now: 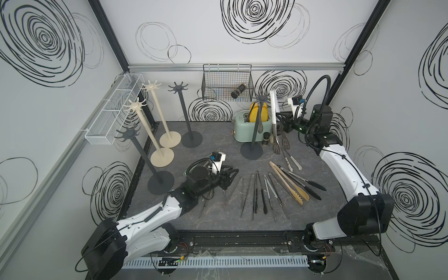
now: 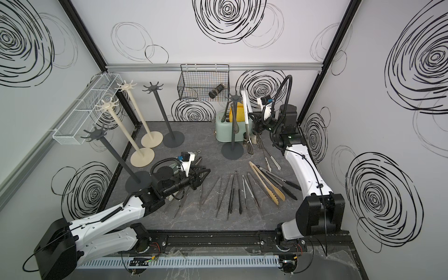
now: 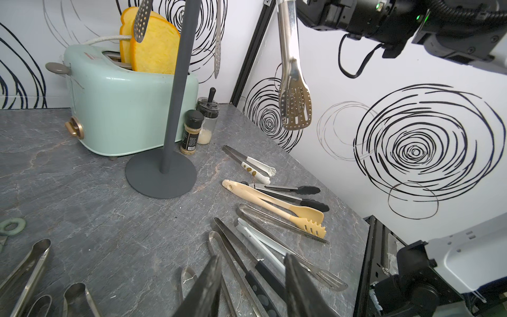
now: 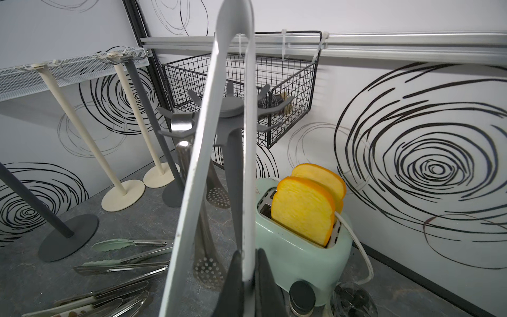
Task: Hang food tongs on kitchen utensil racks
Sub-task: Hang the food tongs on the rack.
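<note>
My right gripper [image 4: 249, 277] is shut on one white arm of steel-headed food tongs [image 4: 219, 115], held upright beside the star top of the dark grey kitchen utensil rack [image 1: 257, 126]. Perforated steel tongs [image 4: 189, 153] hang from one of that rack's hooks. In a top view the held tongs [image 1: 274, 114] rise next to the rack top. Two cream racks [image 1: 155, 114] and two more dark grey racks [image 1: 185, 114] stand at the back left. My left gripper [image 3: 252, 285] hovers open and empty above several tongs [image 1: 257, 194] lying on the table, among them a wooden pair [image 1: 288, 183].
A mint toaster [image 1: 252, 123] with bread slices stands behind the rack, spice jars [image 1: 266, 139] beside it. A black wire basket [image 1: 228, 83] holding a jar hangs on the back wall. A white mesh basket [image 1: 114, 109] hangs on the left wall.
</note>
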`<state>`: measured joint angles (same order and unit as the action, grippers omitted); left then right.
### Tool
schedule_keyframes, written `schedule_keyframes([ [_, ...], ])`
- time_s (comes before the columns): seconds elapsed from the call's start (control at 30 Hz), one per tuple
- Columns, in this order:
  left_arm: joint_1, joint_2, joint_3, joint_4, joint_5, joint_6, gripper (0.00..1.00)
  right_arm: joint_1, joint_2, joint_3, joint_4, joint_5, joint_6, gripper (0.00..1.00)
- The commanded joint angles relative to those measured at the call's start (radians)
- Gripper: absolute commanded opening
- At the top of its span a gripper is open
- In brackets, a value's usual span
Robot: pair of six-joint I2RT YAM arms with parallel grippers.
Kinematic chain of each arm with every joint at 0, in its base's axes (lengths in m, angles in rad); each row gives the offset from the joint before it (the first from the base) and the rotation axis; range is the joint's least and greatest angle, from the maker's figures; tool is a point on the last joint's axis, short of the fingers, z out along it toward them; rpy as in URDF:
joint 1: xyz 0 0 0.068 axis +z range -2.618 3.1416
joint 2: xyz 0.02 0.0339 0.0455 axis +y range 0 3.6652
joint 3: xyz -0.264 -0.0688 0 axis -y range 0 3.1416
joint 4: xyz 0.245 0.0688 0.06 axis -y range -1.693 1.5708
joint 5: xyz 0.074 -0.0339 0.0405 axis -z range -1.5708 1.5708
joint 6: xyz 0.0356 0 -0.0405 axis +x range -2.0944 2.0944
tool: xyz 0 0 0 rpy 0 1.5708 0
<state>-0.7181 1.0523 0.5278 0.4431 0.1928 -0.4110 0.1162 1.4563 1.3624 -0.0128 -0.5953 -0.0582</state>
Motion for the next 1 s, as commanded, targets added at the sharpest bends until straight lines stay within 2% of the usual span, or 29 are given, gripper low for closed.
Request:
schedule_keyframes([
  [0.0, -0.005, -0.014, -0.012, 0.034, -0.011, 0.011, 0.42, 0.004, 0.009, 0.032, 0.05, -0.009, 0.013, 0.0],
  [0.97, -0.005, -0.014, -0.028, 0.043, -0.007, 0.005, 0.41, 0.012, 0.035, -0.13, 0.097, -0.001, 0.024, 0.0],
])
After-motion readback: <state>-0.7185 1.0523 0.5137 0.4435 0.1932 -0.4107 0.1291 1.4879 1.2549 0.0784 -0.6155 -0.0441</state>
